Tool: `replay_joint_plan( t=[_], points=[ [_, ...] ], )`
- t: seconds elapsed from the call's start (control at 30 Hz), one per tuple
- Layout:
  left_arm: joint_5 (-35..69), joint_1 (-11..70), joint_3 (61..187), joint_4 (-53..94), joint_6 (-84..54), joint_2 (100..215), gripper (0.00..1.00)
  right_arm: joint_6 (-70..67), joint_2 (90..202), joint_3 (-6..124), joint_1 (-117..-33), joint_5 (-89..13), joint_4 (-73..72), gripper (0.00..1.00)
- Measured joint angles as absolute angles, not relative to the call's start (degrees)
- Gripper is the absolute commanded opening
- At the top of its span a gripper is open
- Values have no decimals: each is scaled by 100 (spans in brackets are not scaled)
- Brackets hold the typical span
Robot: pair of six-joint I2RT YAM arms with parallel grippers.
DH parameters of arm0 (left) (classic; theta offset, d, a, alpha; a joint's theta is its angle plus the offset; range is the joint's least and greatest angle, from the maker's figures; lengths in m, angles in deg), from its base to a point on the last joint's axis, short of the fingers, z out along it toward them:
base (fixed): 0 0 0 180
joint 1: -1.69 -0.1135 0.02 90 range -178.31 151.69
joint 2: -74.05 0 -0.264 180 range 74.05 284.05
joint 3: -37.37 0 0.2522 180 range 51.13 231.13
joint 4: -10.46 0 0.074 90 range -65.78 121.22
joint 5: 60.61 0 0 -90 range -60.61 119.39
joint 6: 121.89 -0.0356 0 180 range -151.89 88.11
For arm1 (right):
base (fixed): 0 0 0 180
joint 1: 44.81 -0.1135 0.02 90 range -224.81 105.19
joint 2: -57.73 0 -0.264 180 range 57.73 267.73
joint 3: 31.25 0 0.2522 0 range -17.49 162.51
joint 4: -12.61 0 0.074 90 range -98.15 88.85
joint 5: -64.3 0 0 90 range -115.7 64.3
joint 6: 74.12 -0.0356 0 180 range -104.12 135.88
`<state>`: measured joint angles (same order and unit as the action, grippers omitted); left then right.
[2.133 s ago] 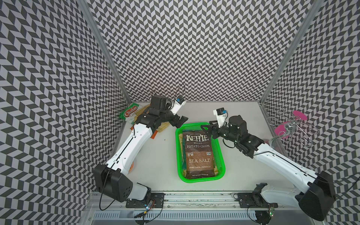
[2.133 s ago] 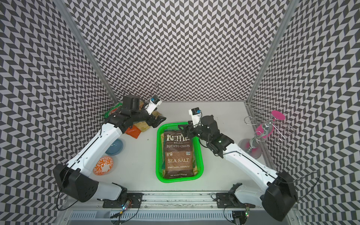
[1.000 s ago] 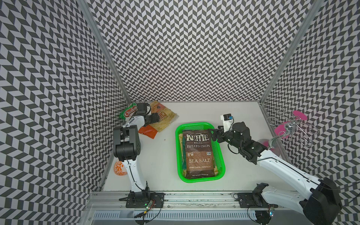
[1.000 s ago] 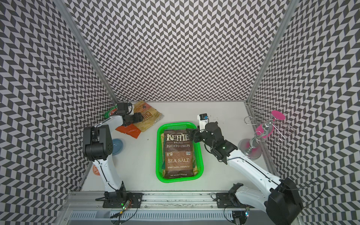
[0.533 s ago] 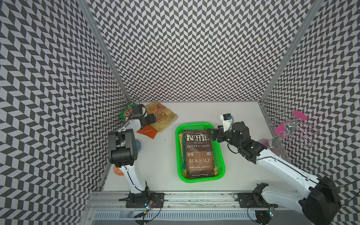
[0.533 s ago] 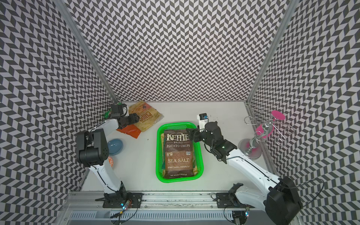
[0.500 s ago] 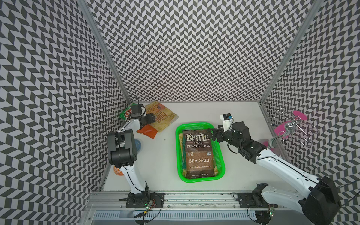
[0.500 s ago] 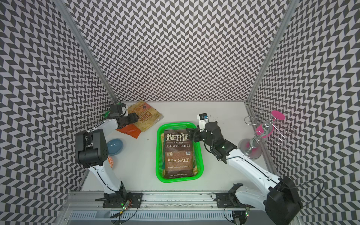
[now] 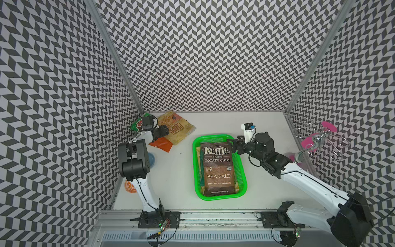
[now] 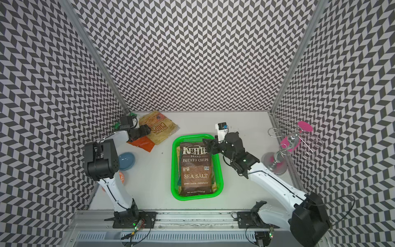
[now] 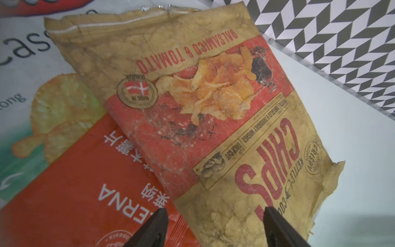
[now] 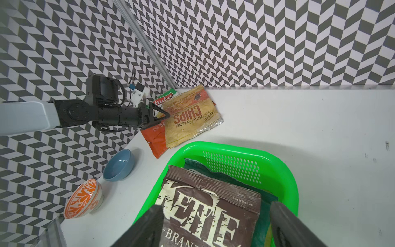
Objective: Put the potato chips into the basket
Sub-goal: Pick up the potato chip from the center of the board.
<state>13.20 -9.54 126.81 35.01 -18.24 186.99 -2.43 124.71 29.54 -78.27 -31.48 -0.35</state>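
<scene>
Tan CHIPS bag (image 11: 224,136): flag (image 11: 136,88) visible only from left wrist; left pincer (image 11: 214,209), right pincer (image 12: 217,205) gape (both wide).

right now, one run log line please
left tool: open at tan chips bag | right tool: open over basket | kettle bag: in basket

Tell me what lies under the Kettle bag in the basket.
A dark green bag and a yellowish one peek out beneath the Kettle bag in the basket; anything more under them is covered.
</scene>
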Motion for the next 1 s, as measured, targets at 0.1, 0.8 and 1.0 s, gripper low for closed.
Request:
replay_joint_plan(
  t=[0.1, 0.8, 1.0],
  points=[
    [1327, -954, 12783, 3516, -1738, 18835, 73, -262, 12524, 2991, -7827, -3207, 0, 82],
    [1375, -954, 13183, 3640, -1421, 19268, 71, -258, 12572, 3102, -7827, -3323, 52, 82],
    [1370, -954, 13183, 3634, -1397, 19278, 67, -260, 12583, 3102, -7827, -3325, 57, 82]
  ],
)
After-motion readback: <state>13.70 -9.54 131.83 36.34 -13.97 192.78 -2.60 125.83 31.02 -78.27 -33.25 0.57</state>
